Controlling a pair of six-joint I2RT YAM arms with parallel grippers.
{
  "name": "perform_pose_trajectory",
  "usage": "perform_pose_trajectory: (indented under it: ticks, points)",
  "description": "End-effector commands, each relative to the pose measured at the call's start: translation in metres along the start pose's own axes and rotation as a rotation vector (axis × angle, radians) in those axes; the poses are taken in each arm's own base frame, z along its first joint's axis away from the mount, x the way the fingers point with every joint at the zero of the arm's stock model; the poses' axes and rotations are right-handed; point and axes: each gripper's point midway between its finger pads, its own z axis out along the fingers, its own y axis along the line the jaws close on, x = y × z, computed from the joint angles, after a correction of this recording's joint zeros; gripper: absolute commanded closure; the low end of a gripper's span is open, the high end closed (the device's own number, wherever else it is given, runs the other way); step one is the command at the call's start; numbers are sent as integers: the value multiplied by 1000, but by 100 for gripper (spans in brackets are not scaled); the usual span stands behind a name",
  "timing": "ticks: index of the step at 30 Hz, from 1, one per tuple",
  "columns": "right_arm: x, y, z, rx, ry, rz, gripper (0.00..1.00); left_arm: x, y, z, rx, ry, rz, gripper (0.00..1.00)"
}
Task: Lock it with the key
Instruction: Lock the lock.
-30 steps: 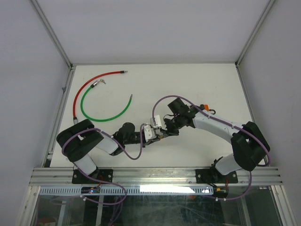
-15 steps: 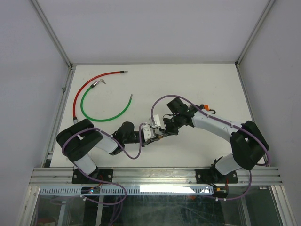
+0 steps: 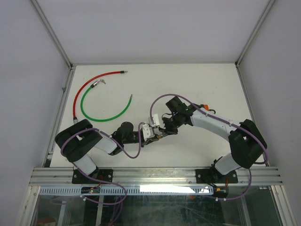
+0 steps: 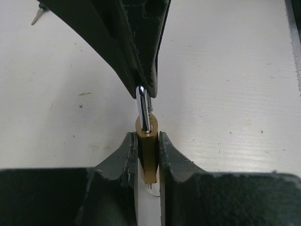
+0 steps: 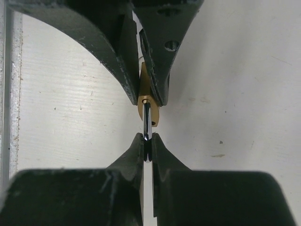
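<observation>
A brass padlock (image 3: 158,134) is held between my two grippers just above the table's near middle. My left gripper (image 4: 147,141) is shut on the padlock's brass body (image 4: 149,160). The steel shackle (image 4: 143,110) points away from it. My right gripper (image 5: 147,143) is shut on the top of the shackle (image 5: 147,120), facing the left gripper's fingers (image 5: 117,56). A thin wire ring (image 4: 154,190) shows under the padlock's body. The key itself is hidden. In the top view the left gripper (image 3: 151,133) and the right gripper (image 3: 164,130) meet tip to tip.
A red cable (image 3: 89,84) and a green cable (image 3: 106,115) curve across the table's far left. A metal cable tip (image 4: 37,15) shows at the top left of the left wrist view. A small orange and black object (image 3: 205,108) lies behind the right arm.
Both grippers, joined on the padlock, have drifted slightly to the left. The holds have not changed.
</observation>
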Motion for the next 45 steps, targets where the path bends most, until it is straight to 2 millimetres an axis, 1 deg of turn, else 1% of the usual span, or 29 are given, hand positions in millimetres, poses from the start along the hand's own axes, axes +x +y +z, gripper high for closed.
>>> perform_pose_trajectory:
  ticks: [1,4,7,11,16,20,22,27,31,34,39,42,45]
  points:
    - [-12,-20,18,93,-13,-202,100,8,-20,-1,82,31,-105,100]
    - [-13,-22,19,114,-31,-234,100,8,-20,-3,89,26,-119,100]
    - [-15,-14,22,84,-63,-273,100,6,-19,-5,96,13,-138,100]
    - [-17,-7,24,41,-87,-271,100,4,-17,-7,99,0,-155,100]
    - [-27,0,17,-25,-145,-250,100,3,-17,-8,103,-7,-151,100]
    - [-23,0,18,-35,-153,-270,100,1,-18,-9,111,-17,-145,100]
    - [-25,4,19,-63,-164,-265,100,2,-17,-8,106,-16,-147,100]
    - [-30,23,19,-172,-194,-189,100,5,-11,-9,68,-2,-151,100]
    - [-32,35,20,-242,-182,-108,100,6,-5,-10,29,5,-145,100]
    - [-32,40,22,-260,-174,-65,100,5,-2,-12,9,0,-138,100]
    - [-31,37,29,-239,-140,16,100,2,1,-16,-25,-13,-126,100]
    - [-26,34,34,-216,-117,61,100,-1,2,-18,-34,-25,-117,100]
    - [-24,32,39,-204,-119,69,100,-2,2,-19,-40,-33,-109,100]
